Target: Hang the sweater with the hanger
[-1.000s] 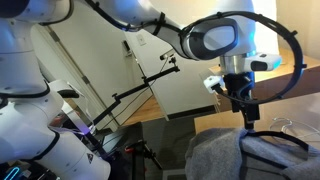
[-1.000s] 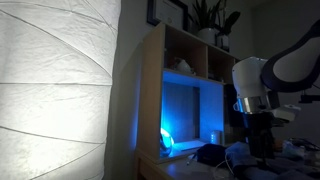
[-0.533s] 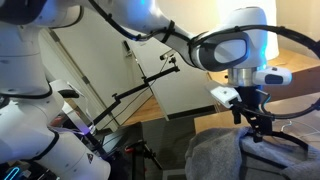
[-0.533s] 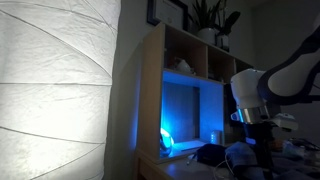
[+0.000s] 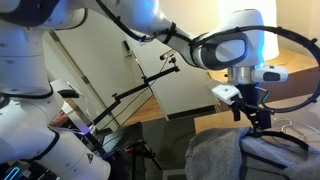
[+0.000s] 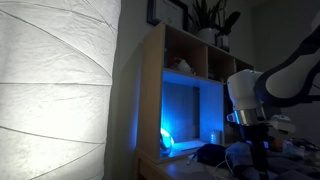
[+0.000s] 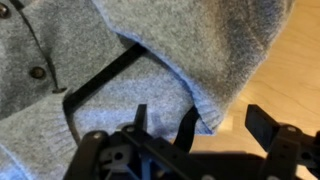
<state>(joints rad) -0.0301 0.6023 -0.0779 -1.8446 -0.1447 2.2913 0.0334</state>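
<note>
The step in hand is judged to be the approach to the hanger, with nothing grasped yet. In an exterior view the gripper is seen at centre right of the frame, pointed downward just above the sweater, which lies heaped in the lower right corner. Its jaws are held wide apart and part of the hanger and the grey knit are seen between them.

In the wrist view the grey knit fills the upper left and centre. A dark button is seen at the left edge and a ribbed hem hangs down toward the centre. The black hanger is seen as a thin bar running diagonally from centre left toward the upper middle, where it is tucked under a fold of the fabric. Light wooden surface is exposed at the upper right. The dark uprights at bottom centre belong to the gripper.

For the next move, a short descent is called for, with the jaws lined up across a bare stretch of the hanger so that no fabric is pinched.

Compared with the frame one second earlier, the gripper has been lowered. Since half a second ago almost nothing has changed, and the jaws have stayed apart.
</note>
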